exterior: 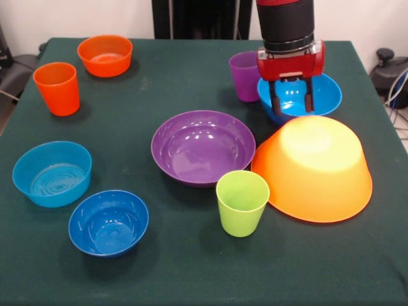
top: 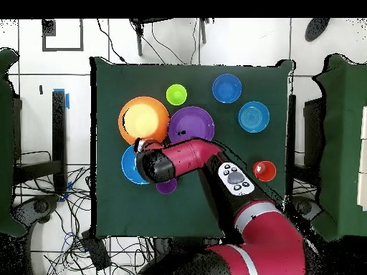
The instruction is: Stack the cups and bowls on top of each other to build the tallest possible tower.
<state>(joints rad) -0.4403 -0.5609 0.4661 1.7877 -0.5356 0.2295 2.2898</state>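
Observation:
My gripper (exterior: 292,107) is open and empty, and hangs over the large blue bowl (exterior: 325,95) at the far right. The purple cup (exterior: 244,75) stands just left of that bowl. The large orange-yellow bowl (exterior: 313,169) lies upside down in front of it. The large purple bowl (exterior: 203,146) sits upright mid-table, with the lime green cup (exterior: 242,203) in front. The orange cup (exterior: 57,88), small orange bowl (exterior: 105,55), light blue bowl (exterior: 52,173) and dark blue bowl (exterior: 108,222) stand on the left. No yellow cup shows. Nothing is stacked.
In the overhead view my arm (top: 190,159) reaches across the table's near half to the blue bowl (top: 130,168) and covers the small orange bowl. The table's green cloth (exterior: 191,274) runs to the edges all round. Cables lie on the floor beside it.

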